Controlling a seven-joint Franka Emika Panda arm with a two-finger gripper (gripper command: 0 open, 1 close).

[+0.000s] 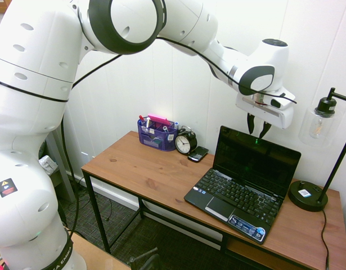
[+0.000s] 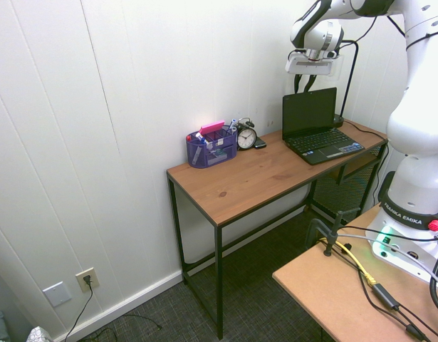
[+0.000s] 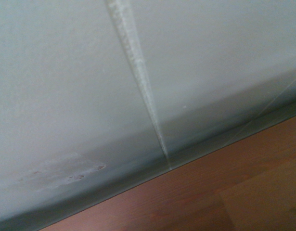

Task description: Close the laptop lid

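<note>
Currently, I am holding my claw (image 1: 256, 135) partly spread near the upper edge of the laptop lid (image 1: 255, 162); the lid is standing raised, and the keyboard base (image 1: 237, 198) is resting below my claw on the tabletop (image 1: 144, 171).

White panelled wall (image 2: 154, 71), vertical grooves, seam and scuffed patch close up in wrist view. Brown wood-top desk (image 2: 240, 182) on black metal frame, back edge along wall. Dark grey carpet (image 2: 144, 317) below, white baseboard (image 2: 151, 291) at wall foot. Beige outlet (image 2: 87, 279), dark plug in, beside white wall plate (image 2: 58, 293). Black desk lamp (image 1: 306, 195) with clear glass shade, right end of desk in first exterior view. Tan tabletop (image 2: 332, 292) in foreground, second exterior view.
</note>
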